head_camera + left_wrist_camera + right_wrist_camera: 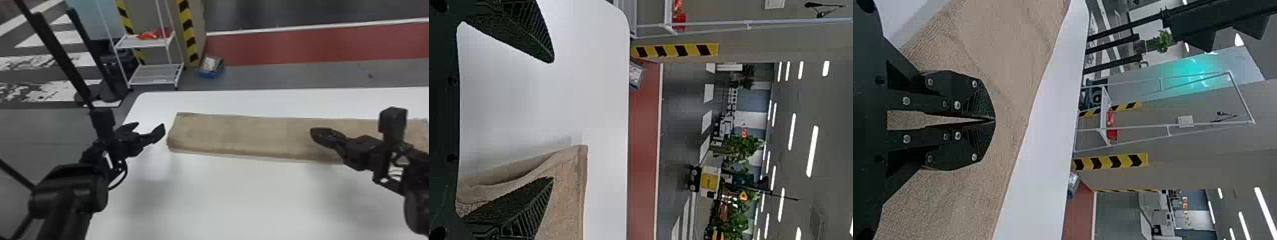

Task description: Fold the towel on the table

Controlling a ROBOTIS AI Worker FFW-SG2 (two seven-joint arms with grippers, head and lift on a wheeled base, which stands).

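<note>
In the head view a tan towel (242, 135) lies as a long folded strip across the table. My left gripper (147, 127) is just beyond the strip's left end, its fingers spread. The left wrist view shows my left gripper (551, 120) wide apart, one finger over the end of the towel (571, 200), whose layers part slightly at the edge. My right gripper (322, 135) is over the right part of the strip. From the right wrist, my right gripper (993, 120) has its fingertips together above the towel (1018, 65), with no cloth seen pinched between them.
The white table (223, 198) extends in front of the strip and behind it. Past its far edge stand a white shelf rack (153, 75) and a blue bin (210, 68) on the floor. Dark posts (92, 54) rise beyond the table's left side.
</note>
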